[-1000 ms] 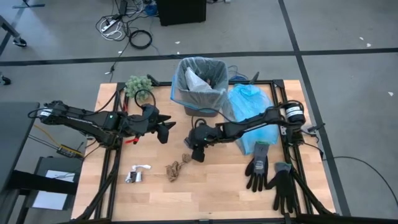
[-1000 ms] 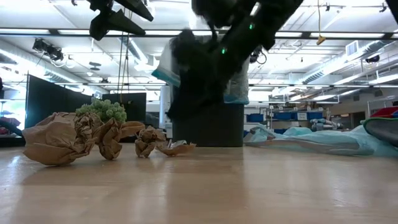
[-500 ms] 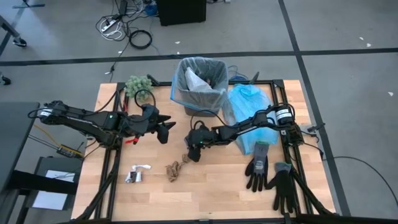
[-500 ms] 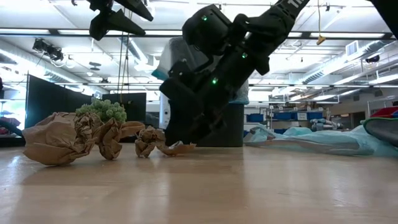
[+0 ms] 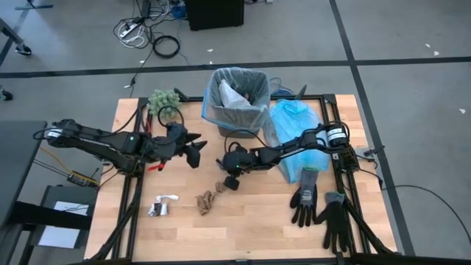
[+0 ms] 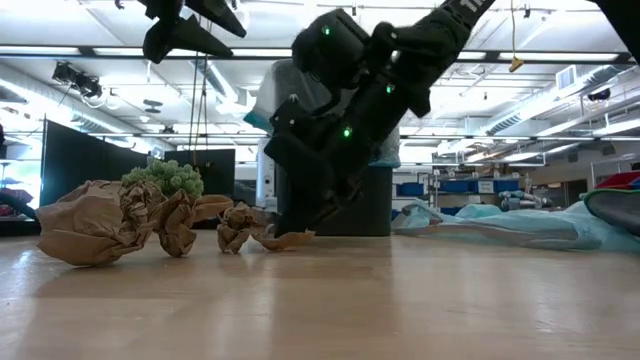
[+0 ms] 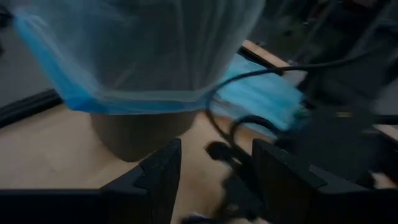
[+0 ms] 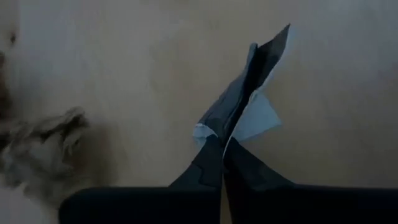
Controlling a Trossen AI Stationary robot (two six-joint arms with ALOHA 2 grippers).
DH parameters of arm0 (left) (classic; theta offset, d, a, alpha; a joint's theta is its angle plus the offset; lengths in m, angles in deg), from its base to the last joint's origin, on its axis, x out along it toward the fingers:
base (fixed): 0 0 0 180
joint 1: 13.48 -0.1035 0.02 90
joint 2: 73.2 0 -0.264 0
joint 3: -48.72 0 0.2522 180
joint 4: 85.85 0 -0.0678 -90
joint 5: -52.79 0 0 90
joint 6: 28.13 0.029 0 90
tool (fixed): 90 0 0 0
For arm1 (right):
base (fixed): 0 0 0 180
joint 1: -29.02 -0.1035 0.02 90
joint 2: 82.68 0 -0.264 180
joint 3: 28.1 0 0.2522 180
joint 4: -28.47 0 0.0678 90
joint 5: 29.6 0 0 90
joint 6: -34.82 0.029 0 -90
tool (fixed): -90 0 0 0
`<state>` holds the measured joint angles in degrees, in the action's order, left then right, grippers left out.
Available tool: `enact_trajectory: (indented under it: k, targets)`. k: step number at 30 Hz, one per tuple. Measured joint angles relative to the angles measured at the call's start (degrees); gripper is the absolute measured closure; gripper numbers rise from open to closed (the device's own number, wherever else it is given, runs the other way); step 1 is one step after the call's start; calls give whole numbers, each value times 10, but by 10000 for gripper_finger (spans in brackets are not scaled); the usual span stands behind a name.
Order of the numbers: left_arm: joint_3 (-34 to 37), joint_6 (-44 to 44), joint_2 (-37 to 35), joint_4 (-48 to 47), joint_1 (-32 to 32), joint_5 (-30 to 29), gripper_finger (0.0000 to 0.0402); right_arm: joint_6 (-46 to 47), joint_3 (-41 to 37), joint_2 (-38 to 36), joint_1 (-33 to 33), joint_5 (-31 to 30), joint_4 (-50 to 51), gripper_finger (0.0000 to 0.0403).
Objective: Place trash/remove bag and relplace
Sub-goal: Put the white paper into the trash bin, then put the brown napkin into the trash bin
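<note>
Down at mid-bench, the right claw (image 5: 228,182) is low over the wood, fingers pressed together and pinching a scrap (image 8: 245,112) of thin crumpled paper, grey and white, that sticks up from between the tips in the right wrist view. Just beside it on the bench (image 5: 250,228) lies a brown wad (image 5: 204,199), crumpled and twisted; the low view shows that brown paper (image 6: 100,222) as a big creased lump near the camera, with a smaller brown lump (image 6: 240,226) farther back, right by the claw. Over toward the left edge sit a white wrapper (image 5: 169,198) and a small silver piece (image 5: 156,210), close together, well apart from either claw.

Left claw (image 5: 196,149) now: it hangs above the bench, left of the bin, fingers spread, nothing between them. Its wrist view looks straight at the bin (image 7: 140,134), dark body below, pale liner draped over the rim.

That bin stands at the far edge of the bench, the bag (image 5: 237,82) lining it and folded out over the top, with white crumpled paper (image 5: 234,94) already inside. Beside the bin on its right lies a blue bag (image 5: 294,118), bunched up, with the right arm stretching across it. A green clump (image 5: 163,99) sits at the far left corner. Two black gloves (image 5: 320,206) lie flat at the near right.
</note>
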<state>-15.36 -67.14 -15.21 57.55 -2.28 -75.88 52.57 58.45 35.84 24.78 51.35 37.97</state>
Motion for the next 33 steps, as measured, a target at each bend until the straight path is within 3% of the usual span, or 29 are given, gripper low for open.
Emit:
enact_trajectory:
  k: [4,12,22,28,33]
  targets:
    - [0,-1,12,-18,0,-25,194,-35,22,-44,-6,-8,9,403]
    - [0,-2,45,-12,0,-22,194,-147,76,-158,-5,-117,53,403]
    - [0,23,51,137,0,-22,194,-250,88,-259,49,-240,60,402]
    - [0,29,51,193,0,-22,194,-269,88,-293,87,-246,59,402]
    - [0,28,51,168,0,-8,194,-258,88,-302,92,-201,65,402]
